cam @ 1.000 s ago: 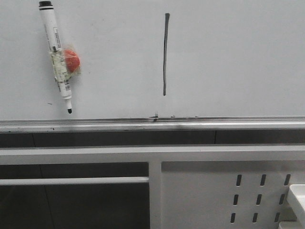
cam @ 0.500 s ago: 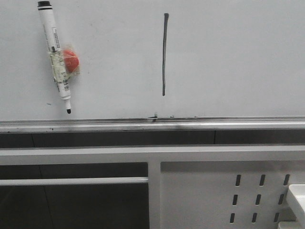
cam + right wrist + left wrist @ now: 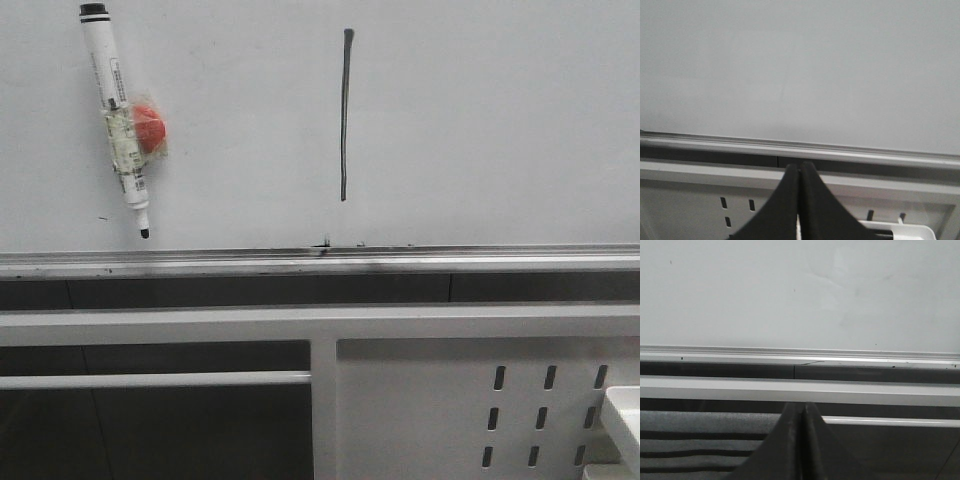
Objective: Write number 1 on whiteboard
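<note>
Glossy white, the whiteboard [image 3: 500, 120] already carries the number 1 [image 3: 344, 113], a thin dark upright stroke near the middle of the board, ending well above the silver ledge [image 3: 320, 262]. A marker pen [image 3: 118, 115] with a red magnet taped to it hangs tilted on the board, well to the left of the stroke, uncapped tip pointing down. The left claw [image 3: 802, 440] and the right claw [image 3: 799, 205] each show their fingers pressed together with nothing between them, both low and facing the board below the ledge. Judging by this, the writing looks finished. What could still go wrong: an arm sweeping close to the surface might smear the fresh ink, or knock the pen, whose exposed tip would add a stray mark like the small smudges [image 3: 325, 242] just above the ledge.
</note>
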Controlling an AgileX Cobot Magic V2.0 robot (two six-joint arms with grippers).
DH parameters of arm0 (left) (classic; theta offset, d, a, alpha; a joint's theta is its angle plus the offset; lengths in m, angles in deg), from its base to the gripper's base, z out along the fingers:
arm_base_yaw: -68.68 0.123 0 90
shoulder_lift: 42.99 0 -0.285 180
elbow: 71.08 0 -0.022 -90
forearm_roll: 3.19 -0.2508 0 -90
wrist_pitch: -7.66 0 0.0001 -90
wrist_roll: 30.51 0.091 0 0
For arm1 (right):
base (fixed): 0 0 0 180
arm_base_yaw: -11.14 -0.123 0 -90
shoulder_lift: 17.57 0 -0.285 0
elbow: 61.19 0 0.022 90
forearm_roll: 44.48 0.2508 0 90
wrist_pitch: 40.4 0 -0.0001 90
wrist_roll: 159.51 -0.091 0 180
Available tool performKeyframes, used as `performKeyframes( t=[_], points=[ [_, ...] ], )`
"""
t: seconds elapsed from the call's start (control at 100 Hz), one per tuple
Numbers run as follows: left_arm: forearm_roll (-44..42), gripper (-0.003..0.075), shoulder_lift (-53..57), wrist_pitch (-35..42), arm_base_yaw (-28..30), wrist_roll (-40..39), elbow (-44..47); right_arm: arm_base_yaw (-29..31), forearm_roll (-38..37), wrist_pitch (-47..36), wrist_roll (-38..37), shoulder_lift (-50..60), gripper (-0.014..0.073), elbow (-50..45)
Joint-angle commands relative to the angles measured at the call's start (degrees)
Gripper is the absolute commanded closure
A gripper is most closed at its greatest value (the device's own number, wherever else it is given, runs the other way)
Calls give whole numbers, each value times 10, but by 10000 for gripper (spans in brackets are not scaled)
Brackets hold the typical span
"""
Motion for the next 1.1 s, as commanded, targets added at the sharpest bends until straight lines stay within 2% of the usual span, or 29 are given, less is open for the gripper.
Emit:
performKeyframes(
  t=[0.0,0.09,0.34,1.09],
  points=[
    [1,740,12,31,-5,-6,21,19,10,-14,0,14,663,-7],
    [1,740,12,31,-5,-6,21,37,27,5,0,14,663,-7],
    [1,740,12,31,-5,-6,21,88,12,58,0,14,663,-7],
    [1,740,12,31,-5,-6,21,89,-4,59,0,14,663,-7]
  ],
)
